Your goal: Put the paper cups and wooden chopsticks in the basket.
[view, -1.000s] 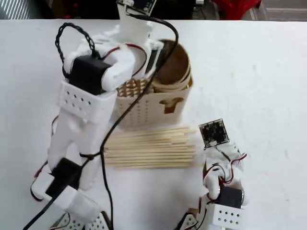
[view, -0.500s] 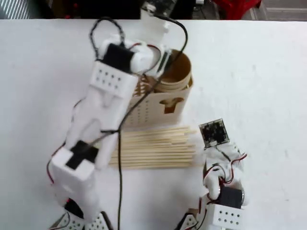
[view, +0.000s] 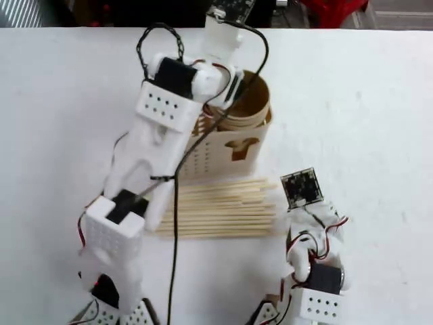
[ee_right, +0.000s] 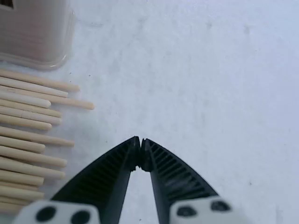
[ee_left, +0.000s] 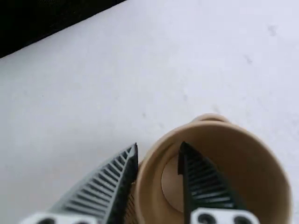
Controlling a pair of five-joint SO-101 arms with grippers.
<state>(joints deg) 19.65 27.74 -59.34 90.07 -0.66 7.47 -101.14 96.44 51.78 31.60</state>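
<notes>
While left pincer [ee_left: 158,145] straddles paper cup [ee_left: 236,151] rim, slightly parted — squeeze gently, wall crushes; your right pincer [ee_right: 140,142] closed, empty — grip stiff chopsticks [view: 223,210] mid-length.

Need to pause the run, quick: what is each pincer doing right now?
Left pincer: open, astride the rim of the paper cup.
Right pincer: shut, holding nothing.
</notes>
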